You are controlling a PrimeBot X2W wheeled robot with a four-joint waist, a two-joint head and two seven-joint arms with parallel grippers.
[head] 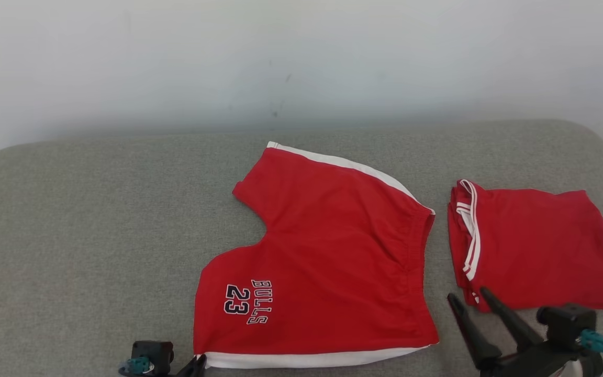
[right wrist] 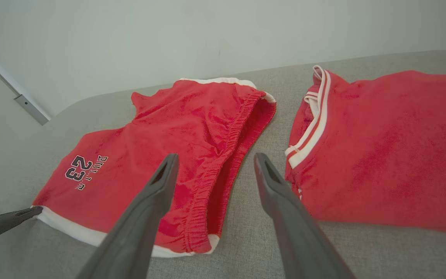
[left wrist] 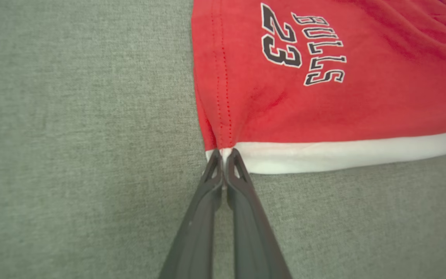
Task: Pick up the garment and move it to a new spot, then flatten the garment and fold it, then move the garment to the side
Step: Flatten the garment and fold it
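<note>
Grey cushion (head: 71, 235); red shorts (head: 327, 251), hem corner in left end effector (left wrist: 224, 152) pinch

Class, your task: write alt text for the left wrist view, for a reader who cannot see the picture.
The left gripper, its two dark fingers closed together, pinches the white-edged corner of the red shorts printed BULLS 23. The shorts lie on a grey fabric surface that takes up the left side of the picture.
</note>
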